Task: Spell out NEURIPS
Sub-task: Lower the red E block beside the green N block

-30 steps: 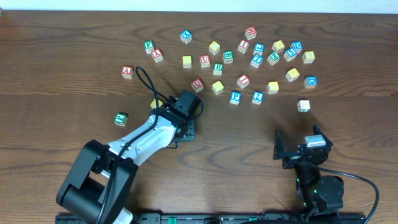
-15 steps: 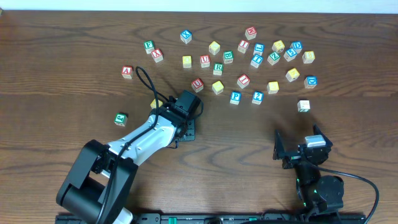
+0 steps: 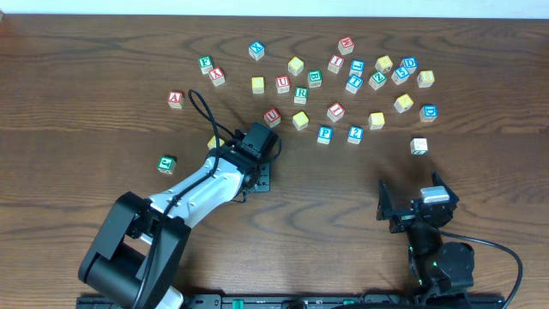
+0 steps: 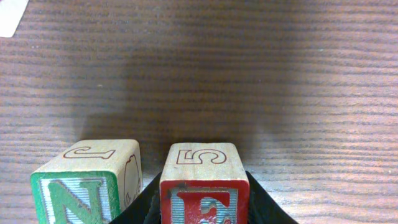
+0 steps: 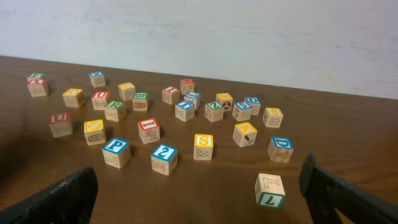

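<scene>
The word is only beginning: the green N cube [image 4: 84, 186] is sitting on the bench [image 3: 86, 86], and the left hand [image 4: 203, 208] is clenching the red E cube [image 4: 204, 183] just beside it, a narrow gap apart. Whether E is resting on the wood cannot be told. U [image 3: 272, 115], R [image 3: 300, 94], I [image 3: 336, 111], P [image 3: 324, 134] and S [image 5: 203, 147] are waiting among the scattered cubes [image 3: 409, 63] farther out, so five letters are remaining. The right hand [image 5: 199, 196] is idling fully released, holding nothing.
</scene>
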Controlling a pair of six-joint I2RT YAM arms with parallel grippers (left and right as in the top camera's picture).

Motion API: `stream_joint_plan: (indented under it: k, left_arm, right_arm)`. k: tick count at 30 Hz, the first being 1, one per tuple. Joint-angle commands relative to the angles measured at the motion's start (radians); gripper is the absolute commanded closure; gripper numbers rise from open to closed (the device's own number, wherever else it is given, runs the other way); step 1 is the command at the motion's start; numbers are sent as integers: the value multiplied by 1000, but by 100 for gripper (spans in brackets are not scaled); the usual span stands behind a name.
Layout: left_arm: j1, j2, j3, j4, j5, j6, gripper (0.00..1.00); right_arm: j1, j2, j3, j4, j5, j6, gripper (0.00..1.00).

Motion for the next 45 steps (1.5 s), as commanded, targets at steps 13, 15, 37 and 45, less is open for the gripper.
stream_joint_plan:
  k: [13,15,37,45]
  left_arm:
    - [8,16,26,-6,-32,9,79]
    - [8,16,26,-6,-36,9,79]
    - [8,16,26,-11,-35,10,77]
    - [8,16,26,-13,-36,10,81]
  right_arm:
    - [-10,-5,-3,-2,2,-12,1]
    - [-10,-5,-3,-2,2,-12,1]
    - [-10,-5,-3,-2,2,-12,1]
    - [-10,-5,-3,-2,2,-12,1]
